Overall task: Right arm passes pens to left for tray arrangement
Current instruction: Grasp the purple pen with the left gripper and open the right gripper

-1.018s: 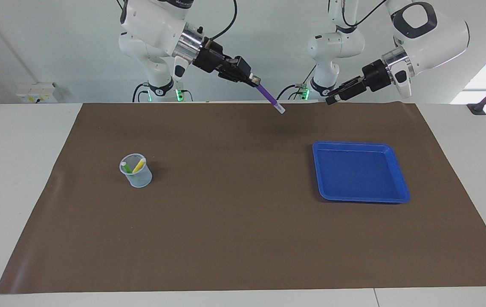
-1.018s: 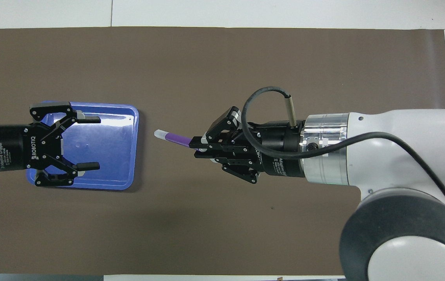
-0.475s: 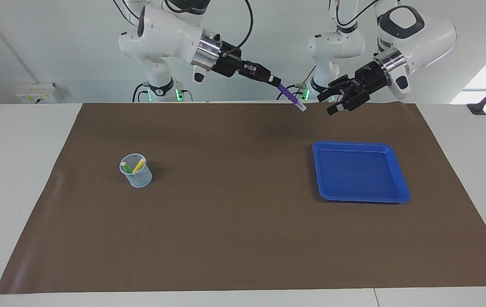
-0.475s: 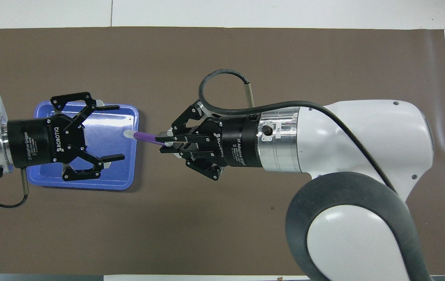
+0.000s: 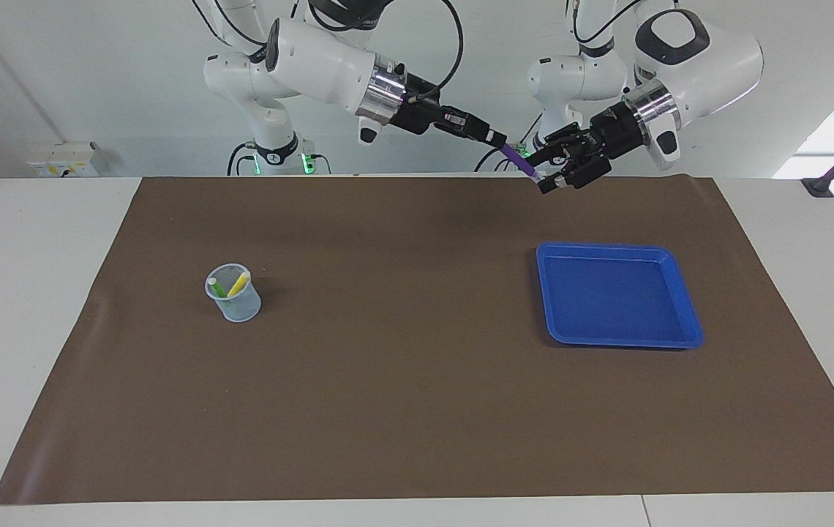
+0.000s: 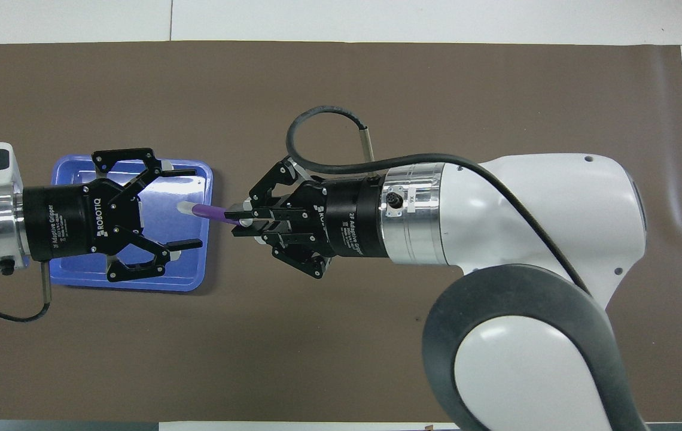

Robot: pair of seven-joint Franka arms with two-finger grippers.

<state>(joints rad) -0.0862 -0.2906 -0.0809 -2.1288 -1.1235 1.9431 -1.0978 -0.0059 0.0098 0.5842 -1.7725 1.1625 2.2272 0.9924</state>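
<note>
My right gripper [image 5: 494, 137] [image 6: 234, 214] is shut on the purple pen [image 5: 519, 159] [image 6: 208, 211] and holds it in the air, pale end pointing at my left gripper. My left gripper [image 5: 550, 170] [image 6: 188, 208] is open, its fingers on either side of the pen's pale tip. Both hang high over the middle of the mat. The blue tray [image 5: 616, 304] [image 6: 194, 275] lies flat on the mat with nothing in it. The green pen [image 5: 216, 287] and the yellow pen [image 5: 239, 283] stand in a small translucent cup [image 5: 235, 301] toward the right arm's end.
A brown mat [image 5: 402, 366] covers most of the white table. In the overhead view the right arm's body [image 6: 526, 251] hides the cup and much of the mat.
My right gripper has carried the purple pen toward the left arm's end. My left gripper has come to meet it, so the pen's tip now lies between its open fingers.
</note>
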